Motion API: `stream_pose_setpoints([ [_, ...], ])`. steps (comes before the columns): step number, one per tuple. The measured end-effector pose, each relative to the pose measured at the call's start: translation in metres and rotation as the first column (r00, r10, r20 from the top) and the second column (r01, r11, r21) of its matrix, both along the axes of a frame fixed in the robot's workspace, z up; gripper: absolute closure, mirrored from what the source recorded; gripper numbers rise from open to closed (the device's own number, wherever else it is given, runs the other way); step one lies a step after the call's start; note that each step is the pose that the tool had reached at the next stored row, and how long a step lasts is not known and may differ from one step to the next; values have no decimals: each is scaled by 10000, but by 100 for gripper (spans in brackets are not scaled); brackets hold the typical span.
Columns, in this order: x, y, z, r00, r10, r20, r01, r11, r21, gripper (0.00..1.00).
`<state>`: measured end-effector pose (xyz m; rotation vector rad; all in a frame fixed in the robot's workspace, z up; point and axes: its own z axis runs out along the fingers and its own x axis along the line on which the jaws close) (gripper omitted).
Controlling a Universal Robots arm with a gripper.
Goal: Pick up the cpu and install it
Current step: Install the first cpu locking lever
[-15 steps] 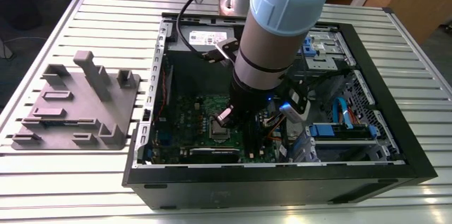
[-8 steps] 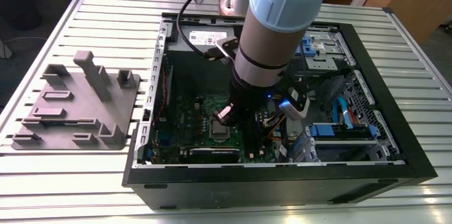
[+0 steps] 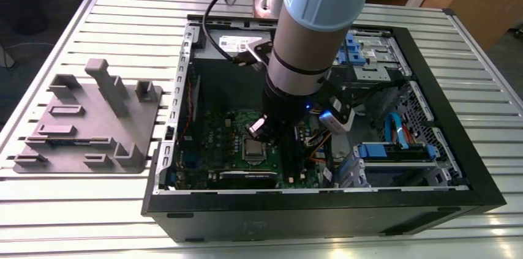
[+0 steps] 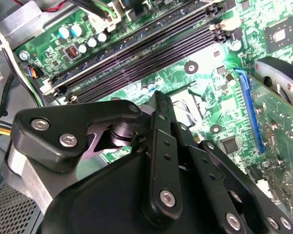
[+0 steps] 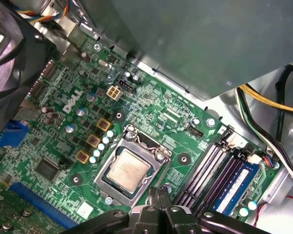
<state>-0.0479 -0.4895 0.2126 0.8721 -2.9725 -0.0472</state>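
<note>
**Fig. 1. Gripper above the board, chip in the socket: hazards**

In the first wrist view the cpu (image 5: 129, 169) lies flat inside the metal frame of the socket (image 5: 103, 168) on the motherboard (image 5: 151, 114). Its silver top is exposed and its edges run parallel to the frame. The gripper (image 5: 158, 196) hangs just beside the socket's corner, between it and the memory slots (image 5: 205, 170). Its fingers are drawn together and carry nothing.

The pictures do not show whether the chip has dropped fully onto its contacts, or whether the frame is latched.

Judged risks:
- A chip resting slightly skewed could bend the socket contacts if anything pressed on it.
- The closed fingertips stand near the frame. A low sideways move could catch the frame's edge, nudge the chip, or scrape the slots alongside.
- In the exterior view the arm reaches deep into the case (image 3: 482, 193), with loose cables close to the wrist. A wide swing could snag them.
</note>
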Motion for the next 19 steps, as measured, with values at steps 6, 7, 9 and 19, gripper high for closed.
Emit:
stream_pose_setpoints([
  [6,-3,26,52,10000,-11,13,11,10000,4,90],
  [7,-3,31,64,10000,-11,13,11,10000,3,90],
  [9,-3,38,82,10000,-11,12,11,10000,0,90],
  [19,17,52,184,10000,-13,11,13,10000,0,90],
])
